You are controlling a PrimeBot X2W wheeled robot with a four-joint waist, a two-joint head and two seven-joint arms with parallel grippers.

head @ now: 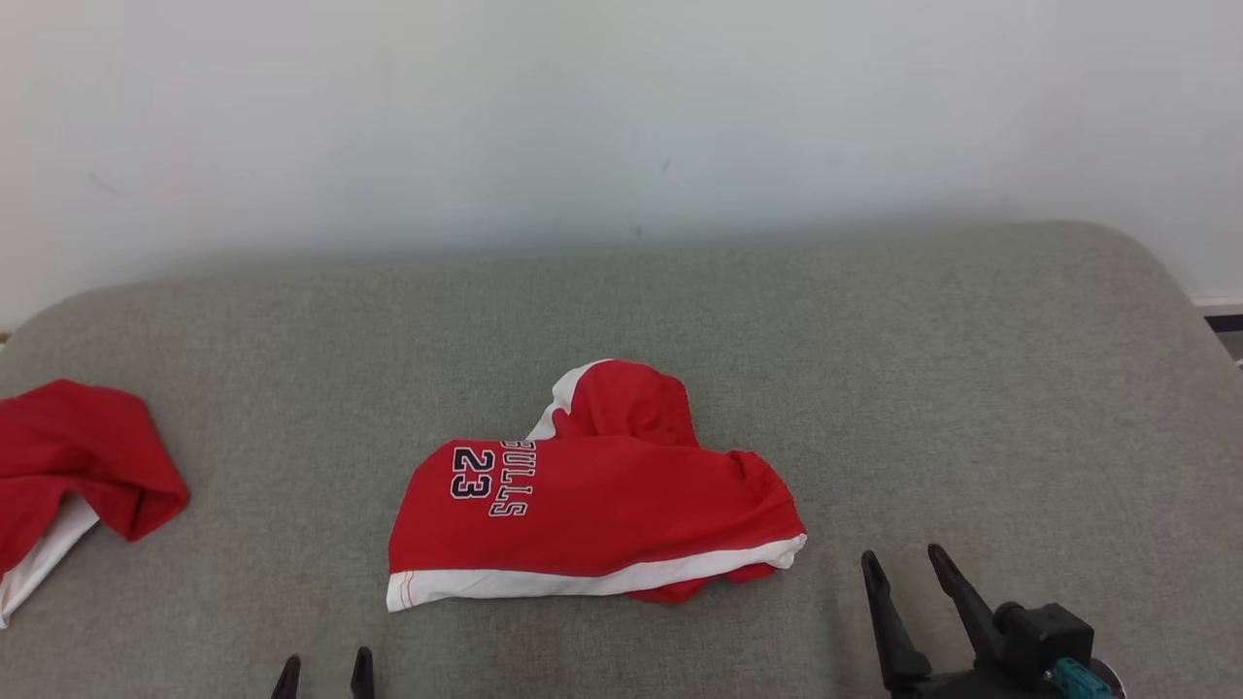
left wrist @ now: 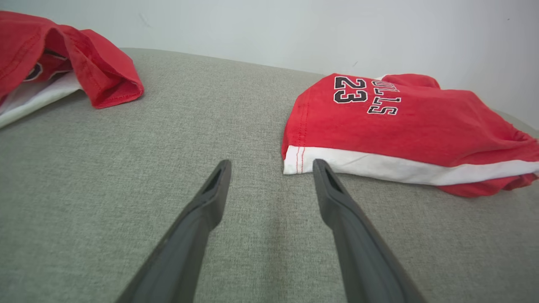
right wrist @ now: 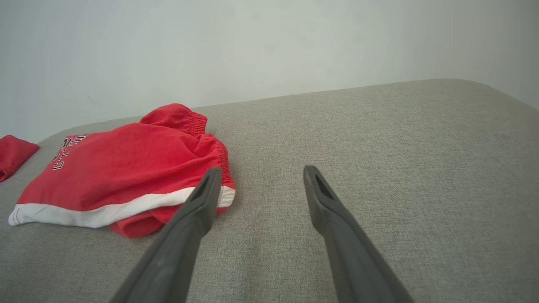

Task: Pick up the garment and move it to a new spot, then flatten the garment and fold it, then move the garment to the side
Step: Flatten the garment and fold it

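Observation:
The garment (head: 602, 495) is a pair of red shorts with a white hem band and "BULLS 23" printed on it. It lies loosely bunched in the middle of the grey cushion (head: 971, 388). My left gripper (head: 324, 670) stands open at the near edge, just short of the garment's left hem corner (left wrist: 294, 162), with nothing between its fingers. In the left wrist view the left gripper (left wrist: 271, 165) points just left of the garment (left wrist: 404, 126). My right gripper (head: 904, 558) is open and empty, right of the garment's waistband end. In the right wrist view the right gripper (right wrist: 262, 169) has its left finger overlapping the garment (right wrist: 122, 172).
A second red garment with white trim (head: 78, 476) lies crumpled at the cushion's far left edge, also seen as a red heap (left wrist: 63, 54) in the left wrist view. A white wall (head: 621, 116) rises behind the cushion. Bare grey fabric stretches to the right (right wrist: 400, 134).

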